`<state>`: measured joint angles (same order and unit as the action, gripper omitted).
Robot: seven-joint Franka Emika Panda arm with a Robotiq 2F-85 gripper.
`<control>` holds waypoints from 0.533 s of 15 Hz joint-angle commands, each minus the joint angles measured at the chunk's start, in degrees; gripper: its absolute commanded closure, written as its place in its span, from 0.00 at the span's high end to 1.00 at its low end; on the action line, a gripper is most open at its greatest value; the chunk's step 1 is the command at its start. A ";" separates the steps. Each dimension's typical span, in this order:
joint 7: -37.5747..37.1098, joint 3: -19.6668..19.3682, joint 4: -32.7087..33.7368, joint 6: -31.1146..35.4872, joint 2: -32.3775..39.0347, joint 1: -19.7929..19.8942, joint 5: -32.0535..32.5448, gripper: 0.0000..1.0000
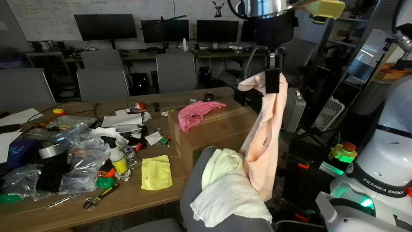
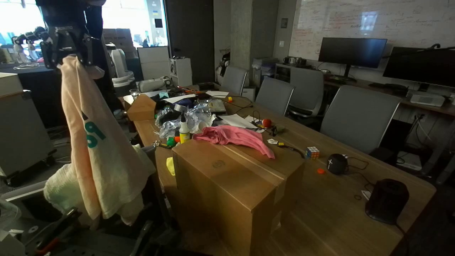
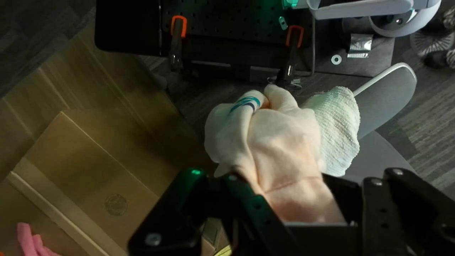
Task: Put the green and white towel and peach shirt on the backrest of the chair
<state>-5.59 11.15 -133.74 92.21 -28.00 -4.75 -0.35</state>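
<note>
My gripper (image 1: 272, 84) is shut on the top of the peach shirt (image 1: 269, 129), high above the chair. The shirt hangs down in folds; its teal print shows in an exterior view (image 2: 93, 135). Its lower end hangs beside and against the green and white towel (image 1: 230, 198). The towel lies draped over the grey backrest of the chair (image 1: 190, 196). In the wrist view, the shirt (image 3: 284, 149) runs down from between the fingers (image 3: 284, 213), with the towel (image 3: 337, 128) and backrest (image 3: 389, 99) beyond it. The shirt hides part of the towel.
A cardboard box (image 1: 219, 129) with a pink cloth (image 1: 196, 114) on it stands beside the backrest. The wooden table (image 1: 161, 206) holds a yellow cloth (image 1: 156, 173), a spray bottle (image 1: 117, 158), tools and plastic bags. The robot base (image 1: 370, 190) is on the chair's far side from the table.
</note>
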 commanded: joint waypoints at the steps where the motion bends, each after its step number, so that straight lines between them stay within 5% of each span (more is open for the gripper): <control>1: 1.90 0.99 8.05 -4.50 9.72 -2.20 2.38 0.00; 8: 0.69 2.99 19.14 -6.62 22.37 -5.33 3.38 0.00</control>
<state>-4.58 13.84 -121.77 88.26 -11.02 -8.85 2.11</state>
